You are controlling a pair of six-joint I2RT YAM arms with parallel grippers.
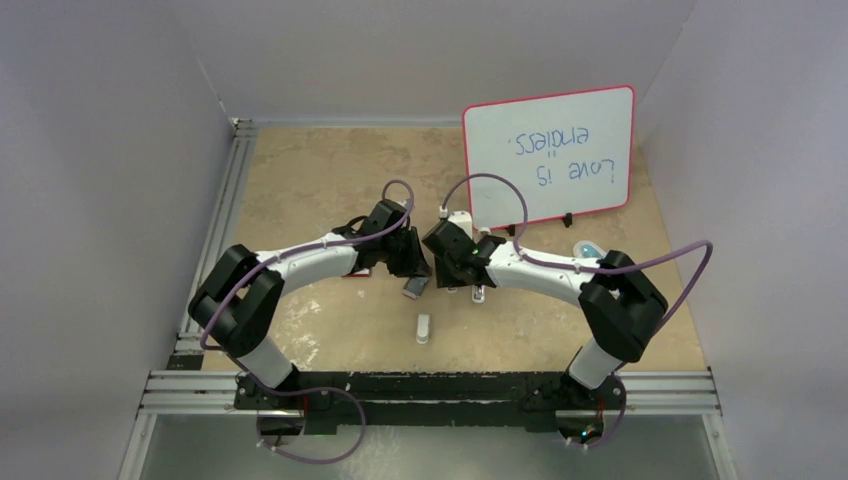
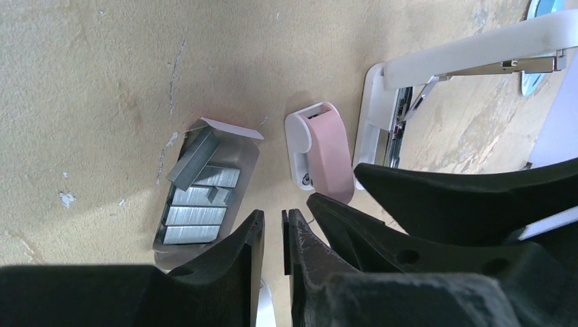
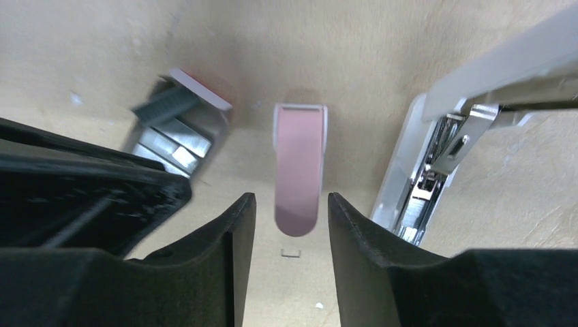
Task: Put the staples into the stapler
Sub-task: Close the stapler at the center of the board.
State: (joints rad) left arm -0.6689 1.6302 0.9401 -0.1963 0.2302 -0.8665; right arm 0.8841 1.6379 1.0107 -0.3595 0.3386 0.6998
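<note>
**Staples in tray mid-worktop, white stapler open beside them**

Closest to the near edge is a small pale oblong item (image 1: 424, 328), alone on the worktop (image 1: 320, 190). Can't tell what it is from the top view.

Further back, mid-worktop, both hands hang low, side by side.
- The left hand (image 2: 274, 216) has its fingers drawn almost together. Only a thin slit shows, with nothing visible in it.
- The right hand (image 3: 290, 201) has its fingers spread and grips nothing. One loose staple (image 3: 292, 253) lies on the worktop under the gap.

Just past the fingertips is a row, left to right: grey tray (image 2: 249, 162), pink mini stapler (image 2: 327, 160), white stapler (image 2: 373, 116). They sit close together, with gaps visible between them in the wrist views.
- The staples (image 2: 198, 201) sit in the tray as stacked strips. One strip lies tilted across the others at the tray's far end. Neither hand touches the tray.
- The pink mini stapler lies flat, in line with the right hand's gap.
- The white stapler is hinged open, top arm raised, chrome magazine exposed.

Toward the far edge, right side, a whiteboard (image 1: 550, 155) is propped upright with handwriting on it.
</note>
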